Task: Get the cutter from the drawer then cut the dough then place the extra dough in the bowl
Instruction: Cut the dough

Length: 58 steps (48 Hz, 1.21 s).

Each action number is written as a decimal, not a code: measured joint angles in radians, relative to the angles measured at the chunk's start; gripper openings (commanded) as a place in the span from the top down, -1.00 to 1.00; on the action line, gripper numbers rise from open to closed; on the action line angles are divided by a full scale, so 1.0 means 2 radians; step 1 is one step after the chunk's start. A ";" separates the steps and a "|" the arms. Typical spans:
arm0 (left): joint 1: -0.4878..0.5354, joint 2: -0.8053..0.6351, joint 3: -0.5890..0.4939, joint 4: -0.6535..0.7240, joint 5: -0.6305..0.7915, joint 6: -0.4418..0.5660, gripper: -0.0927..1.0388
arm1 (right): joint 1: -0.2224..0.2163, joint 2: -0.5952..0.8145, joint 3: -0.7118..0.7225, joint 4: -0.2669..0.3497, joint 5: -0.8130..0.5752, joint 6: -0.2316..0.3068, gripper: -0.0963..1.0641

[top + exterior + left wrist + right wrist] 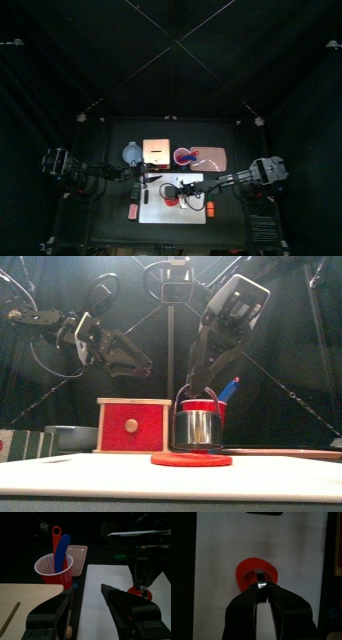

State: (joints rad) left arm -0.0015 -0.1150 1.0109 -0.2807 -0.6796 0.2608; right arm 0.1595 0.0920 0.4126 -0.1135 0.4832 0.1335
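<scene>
A flat red dough disc point(190, 459) lies on the white cutting board point(80, 471). The round metal cutter point(201, 426) hangs upright just above the dough. My right gripper point(261, 586) comes down from above and is shut on the cutter's wire handle; the dough point(246, 572) shows red around it. My left gripper point(89, 597) hangs open and empty over the board's left edge, beside the wooden box point(134, 424), whose red drawer front looks closed. The blue-grey bowl point(74, 435) sits left of the box.
A red cup point(55, 569) with a blue and a red toy knife stands behind the board beside the pink tray point(78, 556). Box, bowl and tray line the table's back point(156, 152). Bare board lies in front of the dough.
</scene>
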 measured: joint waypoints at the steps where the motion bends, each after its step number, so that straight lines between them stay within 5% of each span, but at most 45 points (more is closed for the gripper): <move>1: -0.001 0.001 0.000 0.001 0.000 0.000 -0.68 | 0.001 0.002 -0.002 -0.001 0.000 0.000 -0.09; 21: -0.003 0.004 0.002 0.000 0.000 0.000 -0.68 | 0.000 0.006 -0.007 -0.029 0.009 0.000 -0.09; 49: -0.004 0.004 0.002 0.000 0.000 0.000 -0.68 | -0.001 0.018 -0.009 -0.008 0.004 0.002 -0.10; 58: -0.004 0.004 0.002 -0.003 -0.001 0.000 -0.71 | 0.001 0.019 -0.009 0.000 0.002 0.002 -0.38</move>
State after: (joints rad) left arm -0.0092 -0.1074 1.0140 -0.2869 -0.6811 0.2608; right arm 0.1611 0.1304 0.3942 -0.1135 0.4863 0.1381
